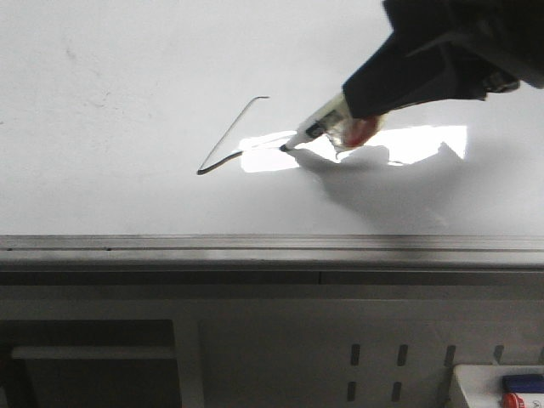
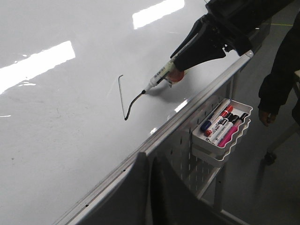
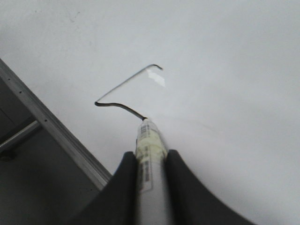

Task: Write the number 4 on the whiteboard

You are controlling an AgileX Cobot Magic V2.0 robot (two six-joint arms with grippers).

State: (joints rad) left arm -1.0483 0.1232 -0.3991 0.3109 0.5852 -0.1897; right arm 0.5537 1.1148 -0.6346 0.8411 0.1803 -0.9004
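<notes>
Gripping a white-barrelled marker (image 3: 149,164), black right gripper (image 3: 149,161) partly cropped; left gripper unseen; unfinished thin dark number 4 (image 1: 231,136), slanted stroke plus crossbar, on glossy white whiteboard (image 1: 102,93).

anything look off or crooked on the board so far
Slightly. The number 4 on the whiteboard has a wavy, hooked crossbar, not a straight one, where the right gripper drags the marker. Nothing damaged.
</notes>
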